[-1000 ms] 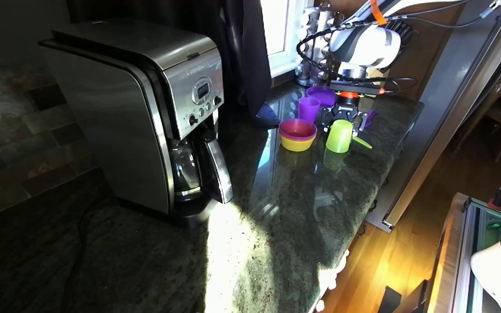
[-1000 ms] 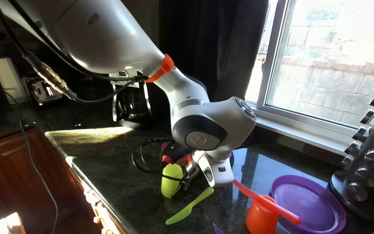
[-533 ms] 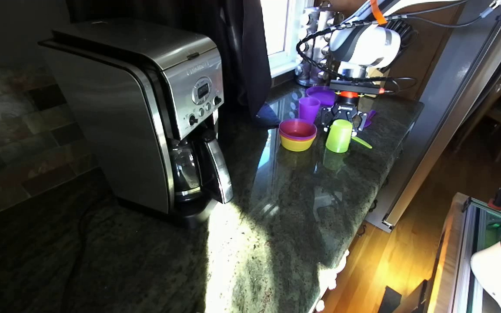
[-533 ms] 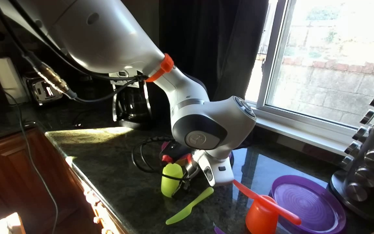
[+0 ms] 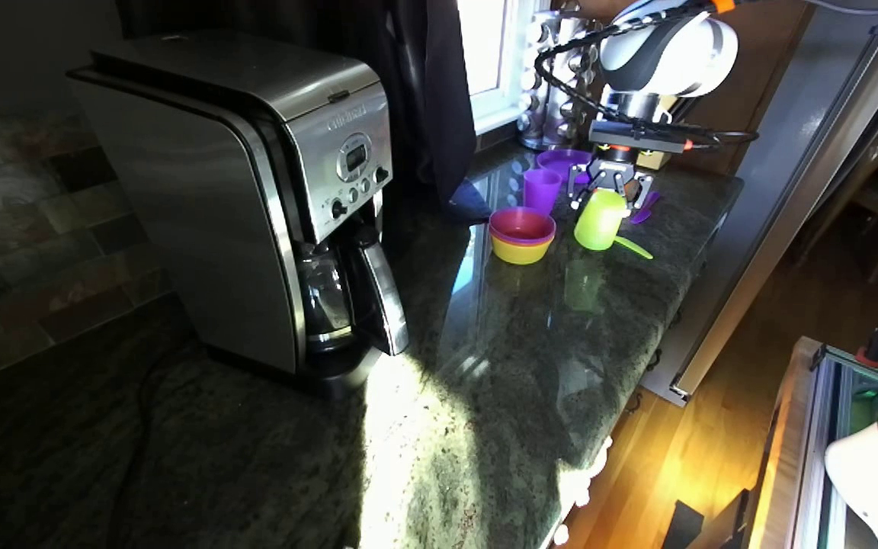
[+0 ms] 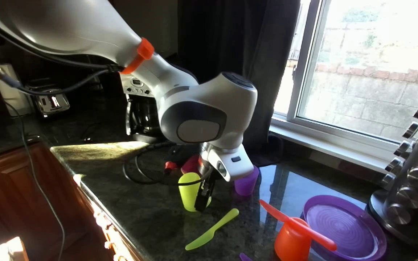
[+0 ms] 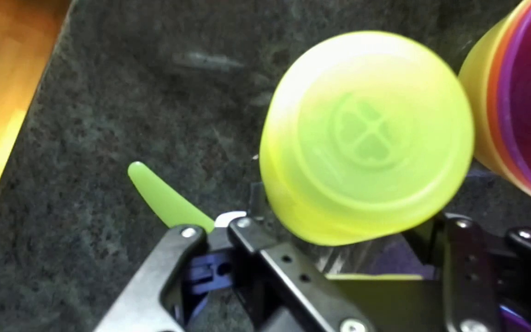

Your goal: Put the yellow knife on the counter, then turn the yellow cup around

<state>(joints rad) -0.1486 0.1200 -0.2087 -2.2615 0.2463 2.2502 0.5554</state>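
Note:
The yellow cup (image 5: 599, 221) is upside down, base up, tilted, held a little above the counter (image 5: 515, 381). My gripper (image 5: 603, 200) is shut on it near its base end. In an exterior view the cup (image 6: 188, 192) is partly behind a dark finger of the gripper (image 6: 205, 192). In the wrist view the closed base of the cup (image 7: 367, 124) faces the camera, between the fingers of the gripper (image 7: 346, 207). The yellow knife (image 6: 212, 231) lies flat on the counter, apart from the cup; it also shows in the wrist view (image 7: 168, 198), partly hidden by a finger.
Stacked bowls (image 5: 521, 248) stand beside the cup, with a purple cup (image 5: 541, 191) behind. An orange cup (image 6: 291, 243) with an orange knife (image 6: 312, 235) across it stands by a purple plate (image 6: 372, 232). A coffee maker (image 5: 203, 198) stands further along. The counter edge runs near the knife.
My gripper and the yellow cup have risen off the counter; the cup has tilted. The arm has shifted and uncovers the purple cup in an exterior view. The yellow knife has not moved.

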